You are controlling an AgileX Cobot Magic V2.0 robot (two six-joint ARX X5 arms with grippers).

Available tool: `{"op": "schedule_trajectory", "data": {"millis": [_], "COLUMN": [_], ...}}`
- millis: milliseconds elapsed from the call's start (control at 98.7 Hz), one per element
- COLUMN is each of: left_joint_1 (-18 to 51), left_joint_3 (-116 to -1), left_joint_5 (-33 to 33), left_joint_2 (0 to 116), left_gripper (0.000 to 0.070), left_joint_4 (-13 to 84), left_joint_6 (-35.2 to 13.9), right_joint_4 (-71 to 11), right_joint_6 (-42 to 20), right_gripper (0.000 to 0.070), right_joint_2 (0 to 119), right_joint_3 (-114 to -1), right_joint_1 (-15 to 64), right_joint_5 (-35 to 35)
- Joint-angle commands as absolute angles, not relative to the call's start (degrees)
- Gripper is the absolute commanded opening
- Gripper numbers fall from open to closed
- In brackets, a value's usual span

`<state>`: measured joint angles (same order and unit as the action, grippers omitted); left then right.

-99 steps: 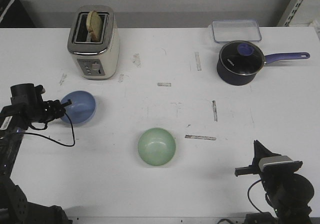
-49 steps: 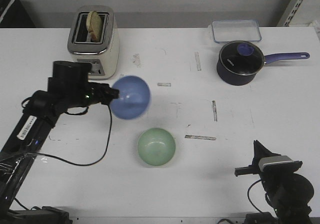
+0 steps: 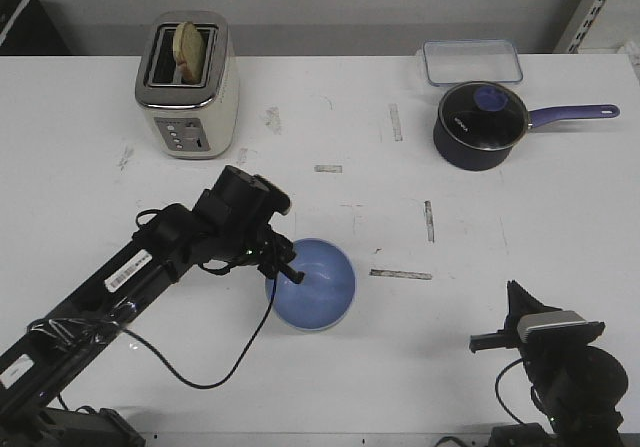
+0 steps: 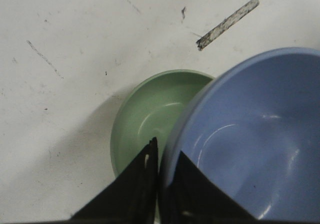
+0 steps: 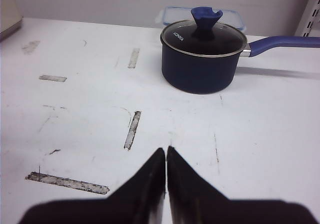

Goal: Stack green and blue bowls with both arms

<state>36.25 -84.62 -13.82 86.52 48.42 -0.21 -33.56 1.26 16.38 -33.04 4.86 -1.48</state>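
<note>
Presently left pincer [image 4: 159,171] clamps blue bowl [image 3: 312,284] rim, bowl held over green bowl [image 4: 150,121] near tabletop [image 3: 450,207] middle. Right pincer [image 5: 166,164] closed, empty.
</note>
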Motion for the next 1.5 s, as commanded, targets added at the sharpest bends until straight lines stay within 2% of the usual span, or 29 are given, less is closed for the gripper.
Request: {"op": "schedule_trajectory", "data": {"millis": [0, 263, 608, 699, 811, 882, 932, 1034, 1165, 1358, 1398, 1479, 1490], "left_joint_1": [36.40, 36.40, 36.71, 36.71, 36.73, 36.77, 36.77, 36.77, 36.71, 35.42, 34.61, 31.42, 31.18], "left_joint_3": [-85.27, -85.27, -85.27, -85.27, -85.27, -85.32, -85.41, -85.93, -88.01, -89.41, -89.41, -89.38, -89.38], "left_joint_5": [-13.87, -13.98, -13.93, -13.93, -13.96, -13.96, -13.93, -13.91, -11.70, -0.97, 1.08, 1.93, 1.93], "left_joint_2": [88.73, 94.59, 96.71, 96.71, 96.71, 96.68, 96.66, 96.29, 95.37, 91.13, 89.84, 86.94, 86.76], "left_gripper": [0.0000, 0.0000, 0.0001, 0.0021, 0.0189, 0.0354, 0.0506, 0.0698, 0.0700, 0.0700, 0.0618, 0.0389, 0.0378], "left_joint_4": [47.81, 45.01, 47.55, 48.12, 48.16, 48.21, 48.40, 48.99, 50.15, 48.10, 47.44, 45.82, 45.74], "left_joint_6": [1.50, 1.48, 1.54, 1.52, 1.45, 1.21, 0.89, 0.84, 1.48, 5.48, 6.15, 7.05, 7.05], "right_joint_4": [-33.04, -33.04, -33.04, -33.04, -33.04, -33.04, -33.04, -33.04, -33.01, -33.01, -33.01, -33.04, -33.04], "right_joint_6": [1.32, 1.32, 1.32, 1.32, 1.32, 1.32, 1.32, 1.32, 1.32, 1.32, 1.32, 1.32, 1.32], "right_gripper": [0.0000, 0.0000, 0.0000, 0.0000, 0.0000, 0.0000, 0.0000, 0.0000, 0.0000, 0.0000, 0.0000, 0.0000, 0.0000], "right_joint_2": [16.64, 16.64, 16.64, 16.64, 16.64, 16.64, 16.64, 16.64, 16.64, 16.64, 16.64, 16.64, 16.64], "right_joint_3": [-32.99, -32.99, -32.99, -32.99, -32.99, -32.99, -32.99, -32.99, -32.99, -32.99, -32.99, -32.99, -32.99], "right_joint_1": [4.97, 4.97, 4.97, 4.95, 4.97, 4.97, 4.97, 4.97, 4.97, 4.97, 4.97, 4.97, 4.97], "right_joint_5": [-1.50, -1.50, -1.48, -1.50, -1.50, -1.50, -1.48, -1.50, -1.50, -1.50, -1.50, -1.50, -1.50]}}
